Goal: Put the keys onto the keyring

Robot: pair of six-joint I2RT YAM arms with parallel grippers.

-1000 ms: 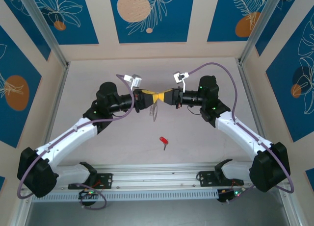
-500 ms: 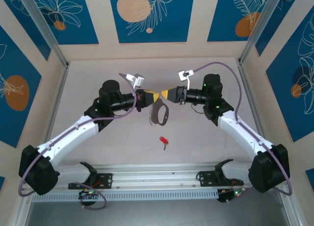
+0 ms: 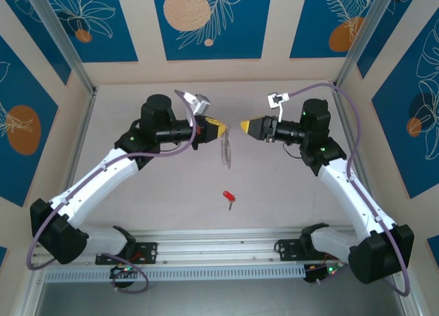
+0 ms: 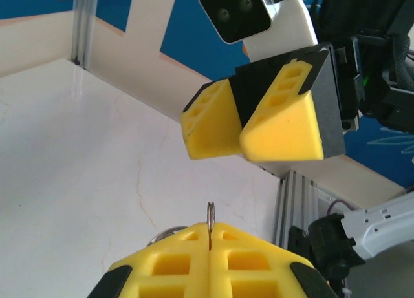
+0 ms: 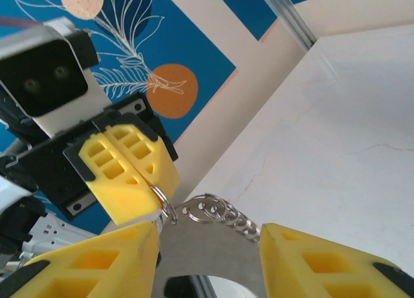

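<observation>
Left gripper (image 3: 221, 129) clamped the keyring (image 3: 226, 150) by its small ring, so it hung free; right gripper (image 3: 243, 126), parted and empty, could fetch the key (image 3: 228, 195).

A robot lab cell (aluminium frame posts (image 3: 63, 45), printed wall panels (image 3: 211, 21)) around a white table (image 3: 171, 192).

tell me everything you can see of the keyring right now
The keyring is a flat grey metal loop with a short chain of small silvery rings attached. It hangs from the left gripper, whose shut yellow fingers pinch the small end ring of that chain. The grey loop dangles lowest, nearly edge-on in the top view. The right gripper is open and apart from it. The red key lies separately, not threaded on.
</observation>
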